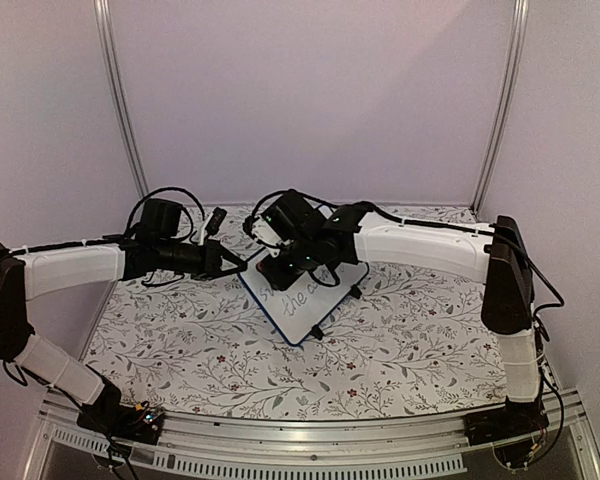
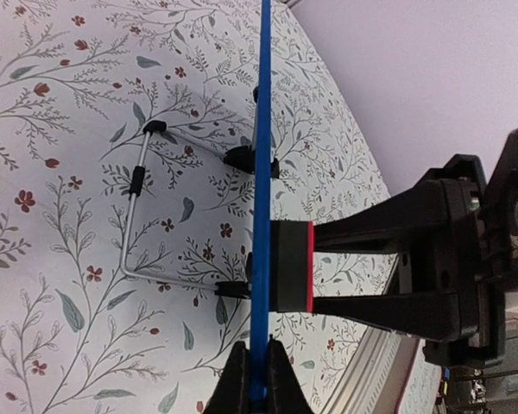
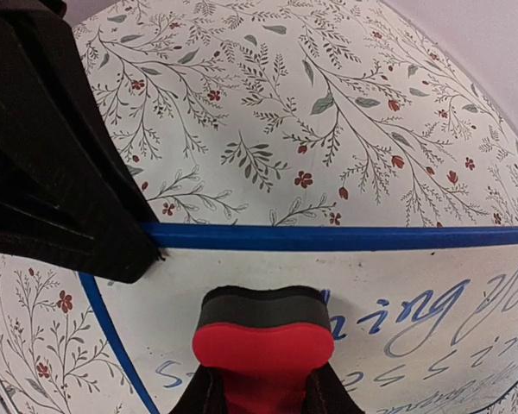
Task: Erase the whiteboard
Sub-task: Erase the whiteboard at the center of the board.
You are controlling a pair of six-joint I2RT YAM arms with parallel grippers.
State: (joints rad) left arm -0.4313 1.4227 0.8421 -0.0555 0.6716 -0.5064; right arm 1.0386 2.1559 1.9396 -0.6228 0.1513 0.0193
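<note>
The whiteboard (image 1: 315, 305) stands tilted at mid-table, white with a dark-blue frame and blue handwriting (image 3: 432, 310). In the left wrist view it shows edge-on as a blue strip (image 2: 261, 155). My left gripper (image 2: 259, 379) is shut on its frame edge, at the board's left corner (image 1: 242, 268). My right gripper (image 3: 263, 392) is shut on a red block eraser (image 3: 263, 332), whose dark felt face lies flat against the board's surface (image 3: 371, 276) near the upper left corner. From the side, the eraser (image 2: 291, 266) touches the board between the right fingers (image 2: 371, 233).
A wire stand (image 2: 134, 203) with black feet (image 2: 242, 158) props the board from behind. The table wears a floral cloth (image 1: 210, 350). An aluminium rail (image 1: 300, 440) runs along the near edge, and plain walls (image 1: 310, 100) close in the back and sides.
</note>
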